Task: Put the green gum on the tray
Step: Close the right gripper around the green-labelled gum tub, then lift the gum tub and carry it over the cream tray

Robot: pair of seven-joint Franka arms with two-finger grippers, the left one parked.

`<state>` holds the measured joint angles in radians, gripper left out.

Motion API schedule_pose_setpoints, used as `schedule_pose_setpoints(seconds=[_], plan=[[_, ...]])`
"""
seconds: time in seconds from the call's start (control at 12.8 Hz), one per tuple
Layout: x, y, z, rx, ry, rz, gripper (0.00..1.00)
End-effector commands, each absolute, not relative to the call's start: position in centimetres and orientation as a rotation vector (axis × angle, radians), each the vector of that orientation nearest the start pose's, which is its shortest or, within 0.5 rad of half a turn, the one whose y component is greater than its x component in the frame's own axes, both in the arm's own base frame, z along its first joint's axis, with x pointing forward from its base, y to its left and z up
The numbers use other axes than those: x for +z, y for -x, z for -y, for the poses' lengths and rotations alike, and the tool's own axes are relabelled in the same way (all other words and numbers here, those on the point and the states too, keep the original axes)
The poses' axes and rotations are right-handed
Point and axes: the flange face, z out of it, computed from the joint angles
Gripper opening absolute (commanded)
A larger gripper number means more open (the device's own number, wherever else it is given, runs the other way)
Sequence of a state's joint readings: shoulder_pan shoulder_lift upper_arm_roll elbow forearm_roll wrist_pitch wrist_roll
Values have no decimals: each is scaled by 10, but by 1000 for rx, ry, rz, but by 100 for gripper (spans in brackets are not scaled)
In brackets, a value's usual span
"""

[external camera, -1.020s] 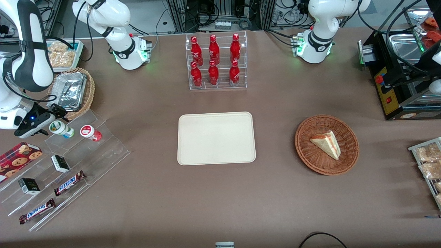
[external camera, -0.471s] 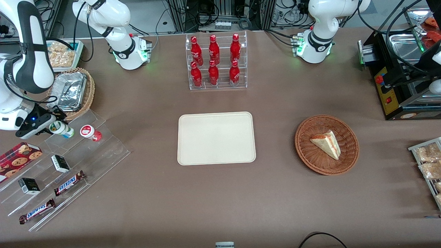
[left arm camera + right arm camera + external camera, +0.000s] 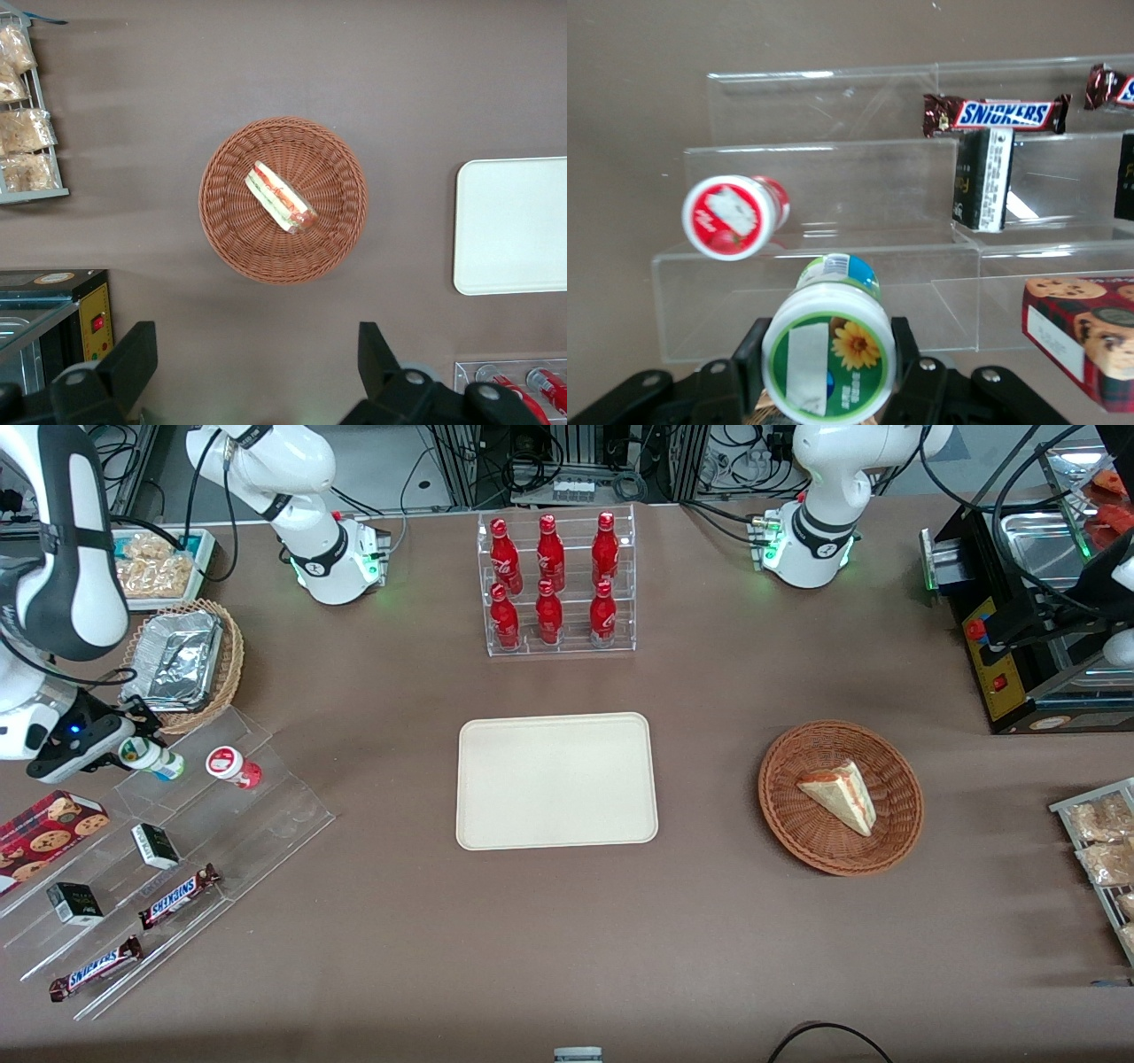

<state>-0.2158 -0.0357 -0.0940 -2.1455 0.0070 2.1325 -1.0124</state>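
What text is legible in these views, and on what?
"SNICKERS": bar on the acrylic stand; also on two bars in the front view.
Green gum in the gripper: lid label blurred, unreadable.
Red-lidded bottle: lid mark unreadable.
Black boxes, cookie box, red bottles: print too small.

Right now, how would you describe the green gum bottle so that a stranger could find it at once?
Look at the clear stepped display stand toward the working arm's end of the table. At its top step, the gripper is closed around the green gum, a small white bottle. Its neighbour, the red gum, has a red lid; this one has a green label and a yellow flower on the lid.
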Motion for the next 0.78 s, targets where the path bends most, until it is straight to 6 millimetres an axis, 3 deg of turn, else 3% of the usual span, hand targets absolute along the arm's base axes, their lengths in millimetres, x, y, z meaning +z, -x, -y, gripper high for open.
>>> schedule_pose_setpoints(seconds=[0.0, 0.24, 0.55, 0.71], plan=[[475, -528, 136, -13, 2924, 1125, 0], [518, -545, 50, 38, 2936, 1016, 0], [535, -545, -64, 58, 2977, 916, 0], [527, -541, -123, 82, 3011, 810, 0]])
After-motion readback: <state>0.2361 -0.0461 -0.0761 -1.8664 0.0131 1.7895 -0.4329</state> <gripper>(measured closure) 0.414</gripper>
